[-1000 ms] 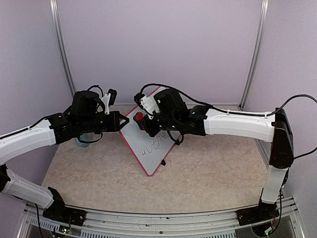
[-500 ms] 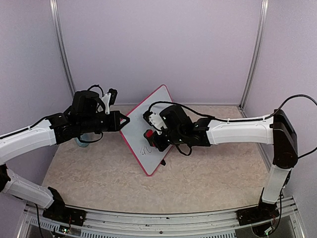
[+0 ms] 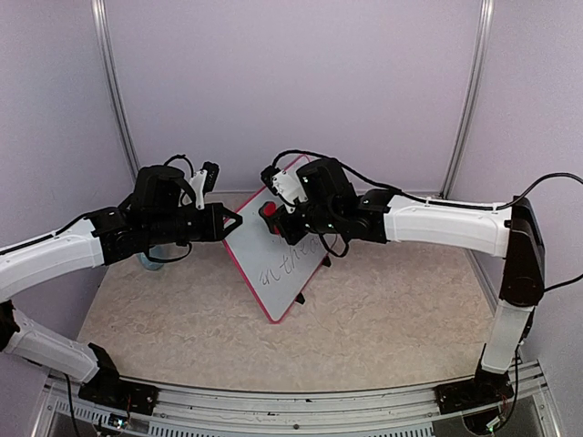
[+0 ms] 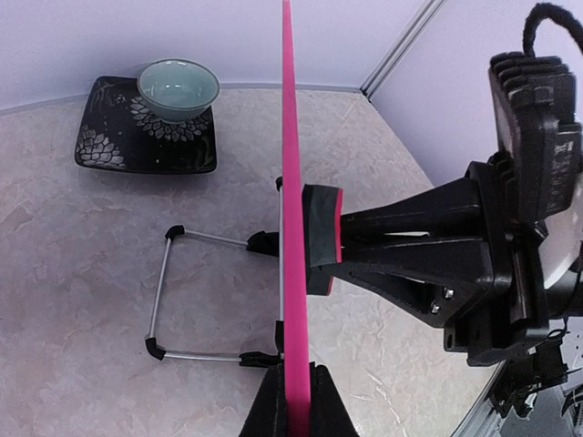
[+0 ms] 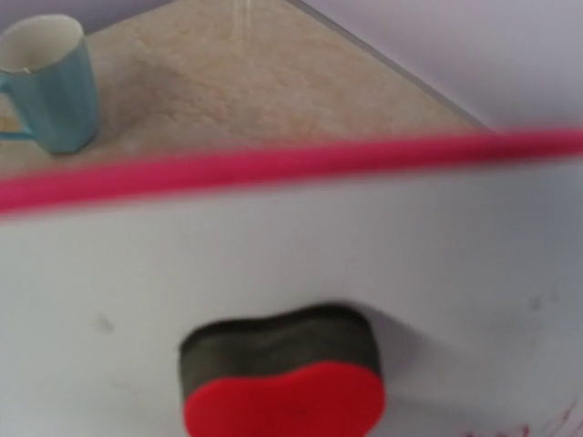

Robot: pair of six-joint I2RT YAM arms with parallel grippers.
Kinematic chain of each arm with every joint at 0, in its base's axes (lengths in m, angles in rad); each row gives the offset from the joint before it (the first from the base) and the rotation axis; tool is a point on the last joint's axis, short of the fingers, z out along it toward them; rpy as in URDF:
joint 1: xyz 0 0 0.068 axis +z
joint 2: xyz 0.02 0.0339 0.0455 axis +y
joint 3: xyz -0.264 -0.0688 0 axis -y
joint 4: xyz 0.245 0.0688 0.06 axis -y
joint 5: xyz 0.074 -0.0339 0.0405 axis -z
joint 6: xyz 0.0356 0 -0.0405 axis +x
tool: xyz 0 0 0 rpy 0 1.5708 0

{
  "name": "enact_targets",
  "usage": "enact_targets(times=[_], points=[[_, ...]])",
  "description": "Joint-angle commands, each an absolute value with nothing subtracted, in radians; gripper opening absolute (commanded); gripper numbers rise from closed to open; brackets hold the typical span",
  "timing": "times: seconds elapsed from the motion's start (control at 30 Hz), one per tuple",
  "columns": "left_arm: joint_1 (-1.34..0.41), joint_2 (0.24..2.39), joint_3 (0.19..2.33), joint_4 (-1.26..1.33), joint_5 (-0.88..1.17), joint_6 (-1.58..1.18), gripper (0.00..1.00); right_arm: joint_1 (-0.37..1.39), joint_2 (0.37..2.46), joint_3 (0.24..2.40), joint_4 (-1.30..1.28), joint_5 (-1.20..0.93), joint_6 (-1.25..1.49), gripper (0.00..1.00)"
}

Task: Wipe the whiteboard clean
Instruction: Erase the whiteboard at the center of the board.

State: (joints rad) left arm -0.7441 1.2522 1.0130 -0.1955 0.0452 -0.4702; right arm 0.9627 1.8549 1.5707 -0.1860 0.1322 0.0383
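The red eraser (image 3: pixel 267 212) is seen higher on the whiteboard (image 3: pixel 260 244) than half a second earlier, when it was pressed near the middle of the panel; the right arm has been drawn up and back with it. The dark handwriting (image 3: pixel 282 268), then partly covered by the arm, is now exposed on the lower half. The left arm and the board are unchanged in place.

The whiteboard is stood tilted on the table (image 3: pixel 383 309), between the two arms, with one corner raised toward the back wall. Its white face is bordered by a pink-red frame, and the upper part is clean. In the left wrist view it is seen edge-on as a thin pink line, with a wire stand (image 4: pixel 173 296) behind it.

The left gripper (image 3: pixel 230 221) is clamped on the board's left edge. The right gripper (image 3: pixel 274 221) is closed around the eraser, whose dark felt is laid flat against the white face.

A teal mug (image 5: pixel 50 86) is seen beyond the frame, and a pale bowl (image 4: pixel 178 88) is set on a black patterned plate (image 4: pixel 109 146).
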Motion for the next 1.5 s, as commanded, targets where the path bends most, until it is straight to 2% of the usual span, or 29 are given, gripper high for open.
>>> enact_targets(times=[0.0, 0.23, 0.4, 0.8, 1.07, 1.47], points=[[-0.769, 1.285, 1.029, -0.225, 0.12, -0.467, 0.0, 0.954, 1.886, 1.491, -0.166, 0.091, 0.064, 0.0], [-0.772, 1.293, 1.039, -0.224, 0.12, -0.462, 0.0, 0.954, 1.842, 1.323, -0.099, 0.009, 0.124, 0.0], [-0.772, 1.294, 1.031, -0.217, 0.122, -0.462, 0.0, 0.953, 1.815, 1.282, -0.082, -0.015, 0.132, 0.0], [-0.773, 1.28, 1.024, -0.226, 0.113, -0.463, 0.0, 0.954, 1.863, 1.574, -0.173, 0.056, 0.044, 0.0], [-0.773, 1.282, 1.012, -0.217, 0.115, -0.466, 0.0, 0.951, 1.887, 1.643, -0.188, 0.056, 0.028, 0.0], [-0.773, 1.276, 1.012, -0.224, 0.107, -0.456, 0.0, 0.923, 1.874, 1.332, -0.098, 0.022, 0.104, 0.0]])
